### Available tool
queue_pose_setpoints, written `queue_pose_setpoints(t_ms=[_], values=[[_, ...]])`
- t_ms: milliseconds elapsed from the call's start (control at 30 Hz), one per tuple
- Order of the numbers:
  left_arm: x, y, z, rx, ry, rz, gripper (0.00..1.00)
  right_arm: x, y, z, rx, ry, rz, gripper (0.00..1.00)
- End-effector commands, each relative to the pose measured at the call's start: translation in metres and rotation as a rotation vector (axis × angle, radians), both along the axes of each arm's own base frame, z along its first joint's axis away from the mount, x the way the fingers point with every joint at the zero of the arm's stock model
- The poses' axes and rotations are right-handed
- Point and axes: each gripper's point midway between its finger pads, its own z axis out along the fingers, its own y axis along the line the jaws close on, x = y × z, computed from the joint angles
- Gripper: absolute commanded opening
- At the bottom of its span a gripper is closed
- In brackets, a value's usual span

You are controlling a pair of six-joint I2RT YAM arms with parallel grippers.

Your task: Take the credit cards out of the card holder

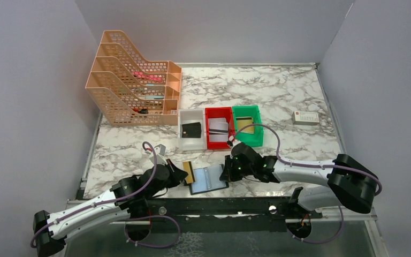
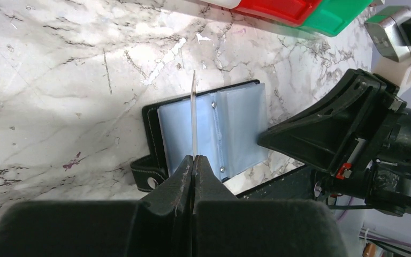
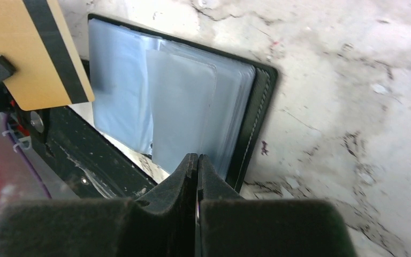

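The card holder lies open near the table's front edge, its blue-grey sleeves facing up. My left gripper is shut on a tan-gold credit card with a dark stripe. The card is raised over the holder's left side and shows edge-on in the left wrist view. My right gripper is shut, its tips at the near edge of the holder's right-hand sleeves. Whether it pinches a sleeve does not show.
Behind the holder stand a white bin with a black piece, a red bin and a green bin with a tan card. An orange file rack is at the back left, a white box at the right.
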Motion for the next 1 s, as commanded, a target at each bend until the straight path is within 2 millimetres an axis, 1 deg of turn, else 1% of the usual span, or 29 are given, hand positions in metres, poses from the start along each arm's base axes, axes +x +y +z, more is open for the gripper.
queue_pose_setpoints(t_ms=[0, 100, 200, 267, 367, 467, 567, 633, 767, 867, 967], values=[[0.006, 0.006, 0.005, 0.037, -0.023, 0.023, 0.0, -0.005, -0.016, -0.004, -0.044, 0.002, -0.028, 0.06], [0.006, 0.006, 0.003, 0.039, -0.021, 0.025, 0.0, -0.012, -0.022, -0.012, -0.05, 0.037, -0.037, 0.06], [0.005, 0.006, 0.003, 0.032, -0.022, 0.023, 0.0, -0.016, -0.03, -0.021, -0.052, 0.068, -0.085, 0.06], [0.005, 0.006, 0.004, 0.023, -0.023, 0.023, 0.0, -0.018, -0.037, -0.026, -0.052, 0.079, -0.125, 0.1], [0.004, 0.005, 0.005, 0.01, -0.025, 0.021, 0.0, -0.015, -0.042, -0.024, -0.057, 0.065, -0.161, 0.19], [0.004, 0.003, 0.01, -0.005, -0.039, 0.007, 0.0, -0.004, -0.041, -0.007, -0.059, 0.007, -0.167, 0.24], [0.004, -0.004, 0.021, -0.024, -0.071, -0.029, 0.0, 0.005, -0.036, 0.016, -0.031, -0.06, -0.149, 0.26], [0.004, -0.011, 0.03, -0.049, -0.099, -0.062, 0.0, 0.008, -0.03, 0.033, 0.011, -0.096, -0.127, 0.32], [0.001, -0.034, 0.056, -0.138, -0.169, -0.162, 0.0, 0.008, -0.014, 0.061, 0.124, -0.136, -0.077, 0.47], [-0.004, -0.052, 0.07, -0.192, -0.205, -0.243, 0.0, 0.008, -0.007, 0.074, 0.184, -0.16, -0.058, 0.52], [-0.008, -0.066, 0.078, -0.213, -0.229, -0.31, 0.0, 0.009, -0.002, 0.083, 0.211, -0.183, -0.04, 0.57]])
